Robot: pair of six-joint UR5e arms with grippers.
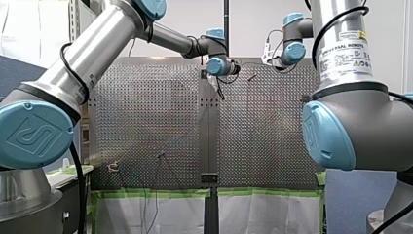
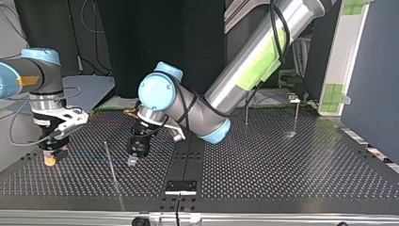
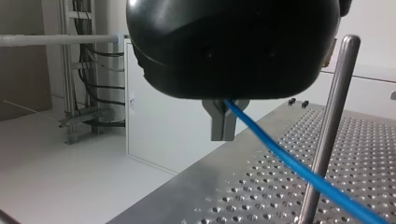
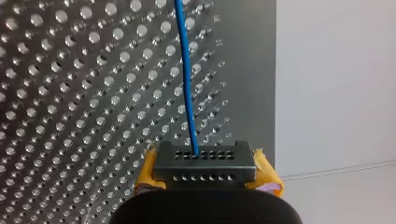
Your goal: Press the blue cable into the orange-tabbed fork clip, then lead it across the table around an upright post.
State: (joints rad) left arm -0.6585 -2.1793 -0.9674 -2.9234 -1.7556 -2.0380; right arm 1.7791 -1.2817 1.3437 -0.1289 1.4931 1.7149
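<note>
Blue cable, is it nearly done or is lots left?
Nothing looks finished. Both pincers grip the blue cable, stretched between my right pincer and my left pincer. It lies beside an upright post, not yet round it. I cannot see it pressed in anywhere, so both steps are probably left.

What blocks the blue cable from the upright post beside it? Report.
Nothing visible does. In the left wrist view the blue cable, held by my left end effector, runs right past the post above the perforated table.

Front, top views opposed, sharing table; wrist-cams close.
</note>
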